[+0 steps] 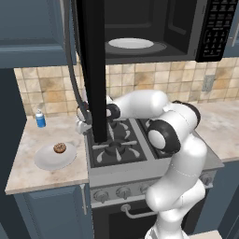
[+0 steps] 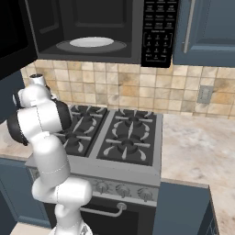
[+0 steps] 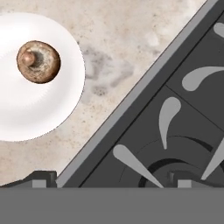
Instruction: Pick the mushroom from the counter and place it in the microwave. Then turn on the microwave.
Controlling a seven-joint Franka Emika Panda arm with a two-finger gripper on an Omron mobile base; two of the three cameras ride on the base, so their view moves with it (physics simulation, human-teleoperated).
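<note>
Gripper (image 3: pixel 109 178) open, mushroom (image 3: pixel 38 61) stem-up — plate (image 3: pixel 26 113)

We see a simulated kitchen: a tan and beige tiled wall (image 2: pixel 124 87) fills the middle of the frame, with a grey outlet plate (image 2: pixel 205 94) at right. Dark blue wall cabinets (image 1: pixel 30 32) hang at upper left, matching base cabinets (image 1: pixel 51 210) sit lower left. A black gas stove top (image 2: pixel 114 133) with grey knobs (image 2: pixel 121 189) occupies the centre. Light is even.
</note>
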